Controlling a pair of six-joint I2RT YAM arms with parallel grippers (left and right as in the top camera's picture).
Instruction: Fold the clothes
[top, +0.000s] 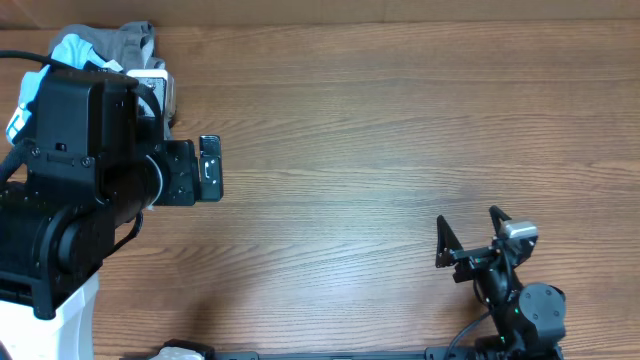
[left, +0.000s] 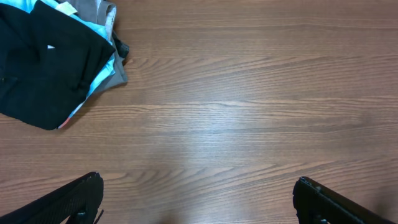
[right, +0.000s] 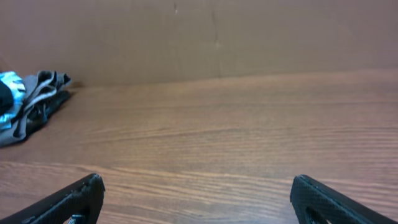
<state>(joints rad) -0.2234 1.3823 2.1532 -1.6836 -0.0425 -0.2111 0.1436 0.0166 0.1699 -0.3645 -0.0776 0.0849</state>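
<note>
Black and crumpled, the clothes (left: 43, 68) are seen heaped on a light blue T-shirt (left: 104, 37) and a grey garment (left: 102, 11) at the wooden table's (left: 249, 93) far left corner. The left gripper (left: 196, 196) and the right gripper (right: 196, 193) are held spread wide over the wood.

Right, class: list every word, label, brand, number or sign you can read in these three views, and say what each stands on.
No text can be read in any view.
Black T-shirt: a tiny white label, too small to read.
Light blue T-shirt: only its edge shows, no lettering readable.
Table: bare wood, no markings.
</note>
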